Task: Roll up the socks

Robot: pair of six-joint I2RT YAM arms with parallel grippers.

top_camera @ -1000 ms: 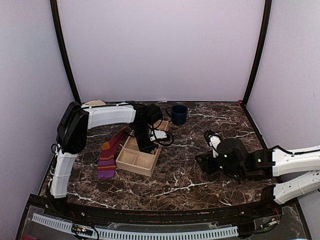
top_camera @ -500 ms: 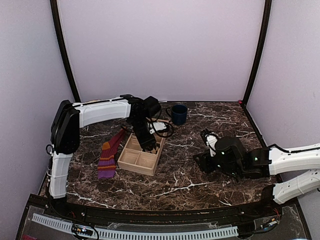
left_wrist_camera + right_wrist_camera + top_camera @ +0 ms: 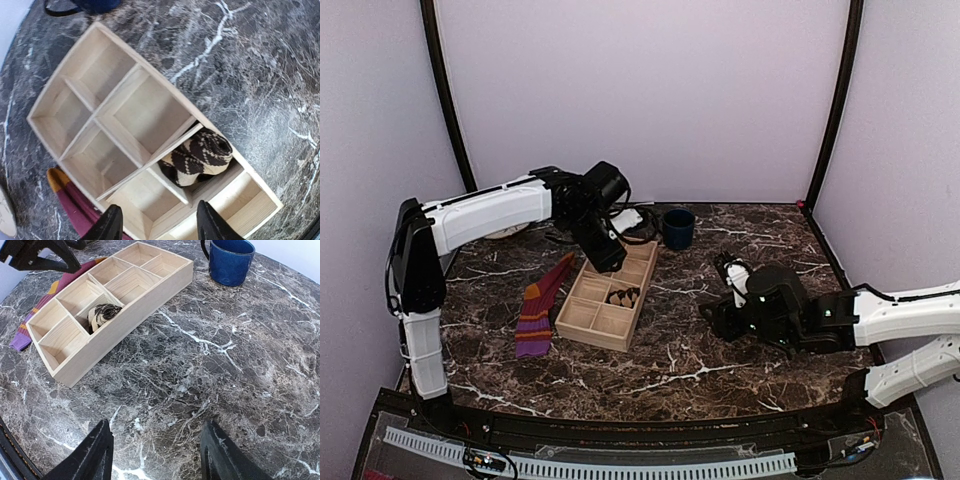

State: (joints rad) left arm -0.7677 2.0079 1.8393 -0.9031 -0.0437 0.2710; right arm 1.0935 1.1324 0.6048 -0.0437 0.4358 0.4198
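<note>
Although the argyle sock [image 3: 200, 155] sits rolled in a wooden tray [image 3: 130, 315] compartment directly beneath the left end effector [image 3: 159, 220], whose jaws stand apart and empty, the purple sock [image 3: 538, 310] lies flat, unrolled, to its left. Right end effector [image 3: 159, 450] is likewise apart, holding nothing. I judge the task half done. No legible markings.

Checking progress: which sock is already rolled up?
The brown diamond-patterned sock, bundled inside the wooden tray; the purple striped sock lies flat on the table.

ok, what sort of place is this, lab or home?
Probably a robot test booth: plain walls box in a marbled tabletop, left arm and right arm bolted at its near edge, staged props like a wooden tray and blue mug.
</note>
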